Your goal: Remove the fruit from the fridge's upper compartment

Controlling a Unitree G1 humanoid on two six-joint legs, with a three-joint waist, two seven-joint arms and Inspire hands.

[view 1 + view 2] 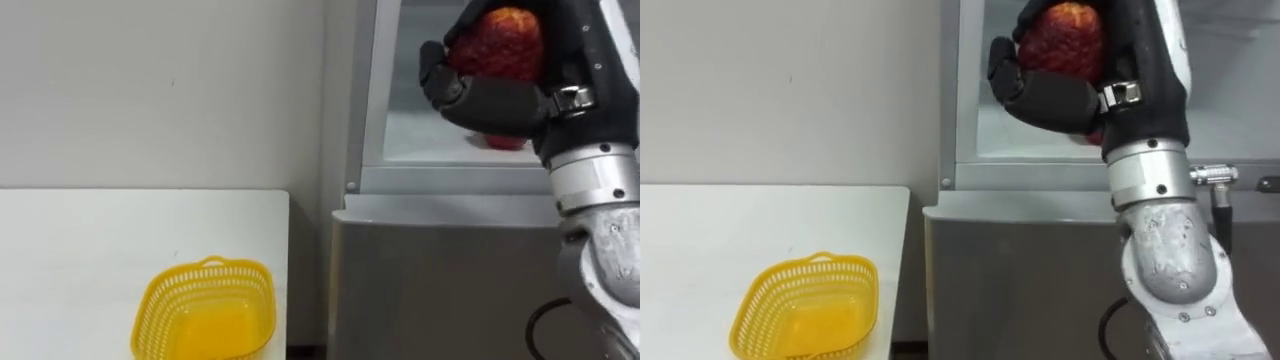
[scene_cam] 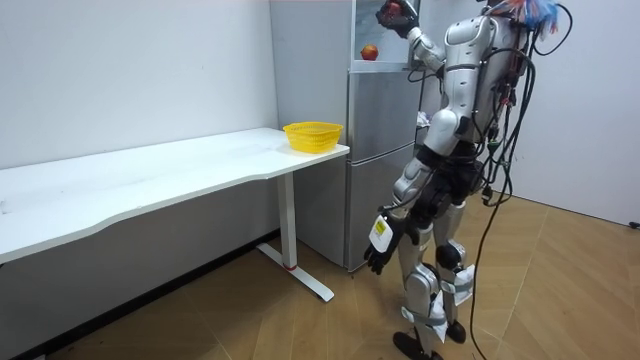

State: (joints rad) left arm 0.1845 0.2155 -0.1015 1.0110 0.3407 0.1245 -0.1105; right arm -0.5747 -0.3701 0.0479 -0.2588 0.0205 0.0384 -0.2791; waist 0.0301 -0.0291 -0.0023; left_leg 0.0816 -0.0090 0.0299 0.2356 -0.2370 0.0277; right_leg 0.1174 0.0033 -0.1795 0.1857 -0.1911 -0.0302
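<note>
**G1 at the upper fridge, fruit in hand**

So the biggest thing in shot was the silver fridge, with its upper compartment standing open. The robot stood upright right in front of it, facing in.

Just beside the fridge, on the robot's left, ran a long white table. A yellow mesh basket sat on the table end nearest the fridge.

The right arm was raised up to the open compartment. The right hand had its dark fingers wrapped round a red fruit with bumpy skin, so a proper grasp. The fruit was held up at the compartment's opening, above the white shelf and well apart from the basket down on the table.

In the room view a second fruit, round and reddish-orange, sat on that same shelf. It was lower than the raised hand and towards the room view's left of it.

The left hand hung down by the robot's thigh, nowhere near the fridge. Honestly it was too small in that view for me to tell whether it was loose or clenched.
</note>
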